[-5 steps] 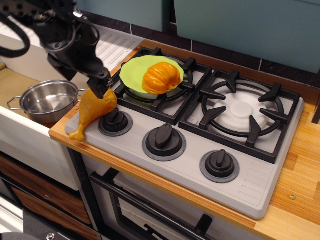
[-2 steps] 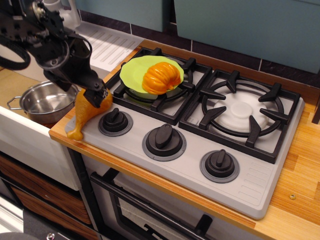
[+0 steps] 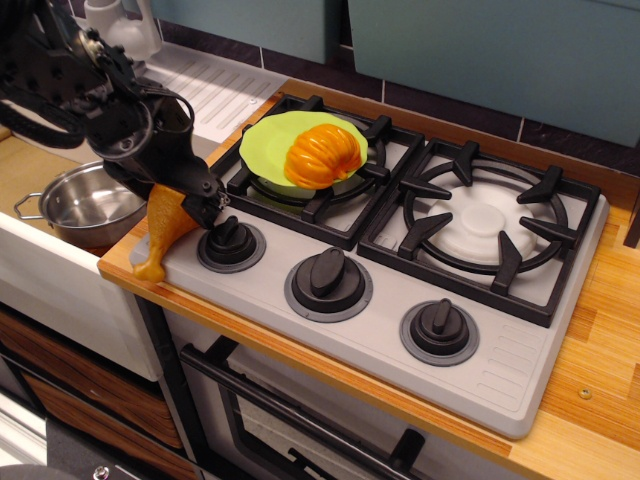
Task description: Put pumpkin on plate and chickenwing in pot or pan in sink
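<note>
Stove (image 3: 480, 330): grey hob, black grates, three knobs. Sink (image 3: 30, 180): white basin, tan inside, left of the stove. Plate (image 3: 265, 150): lime-green, on the rear-left burner. Pot (image 3: 90, 203): steel, standing in the sink. Gripper (image 3: 195, 200): black, jaws open by the chickenwing's bulbous top. Pumpkin (image 3: 322, 155): orange, ribbed, resting on the plate. Chickenwing (image 3: 160, 235): tilted, bone end down (at the counter's edge), beside the pot.
</note>
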Robot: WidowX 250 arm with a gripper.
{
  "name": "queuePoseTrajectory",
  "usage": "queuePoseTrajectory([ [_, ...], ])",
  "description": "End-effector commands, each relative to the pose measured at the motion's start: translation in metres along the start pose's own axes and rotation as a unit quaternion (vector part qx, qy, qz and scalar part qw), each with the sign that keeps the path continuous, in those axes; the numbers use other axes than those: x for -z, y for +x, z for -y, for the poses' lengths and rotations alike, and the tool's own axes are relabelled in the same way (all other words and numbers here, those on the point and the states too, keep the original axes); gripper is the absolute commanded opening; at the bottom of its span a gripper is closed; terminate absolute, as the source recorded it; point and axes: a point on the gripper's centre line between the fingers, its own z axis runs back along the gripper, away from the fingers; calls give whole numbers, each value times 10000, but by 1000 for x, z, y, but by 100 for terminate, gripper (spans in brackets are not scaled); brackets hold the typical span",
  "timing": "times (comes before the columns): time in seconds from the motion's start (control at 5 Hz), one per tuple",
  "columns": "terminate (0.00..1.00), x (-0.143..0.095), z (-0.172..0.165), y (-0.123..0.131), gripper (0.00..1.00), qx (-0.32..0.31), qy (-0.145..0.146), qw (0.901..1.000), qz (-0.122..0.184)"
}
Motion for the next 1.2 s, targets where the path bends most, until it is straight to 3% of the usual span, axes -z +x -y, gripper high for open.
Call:
queuePoseTrajectory([
  [0.0, 0, -1, 7, 6, 100, -50, -106, 9999, 24],
  [0.2, 0, -3, 13, 7, 0, -196, -194, 9996, -76],
  [0.6, 0, -24, 13, 16, 0, -225, -177, 9990, -341],
  [1.0, 0, -39, -10, 23, 0, 63, -348, 9989, -300],
])
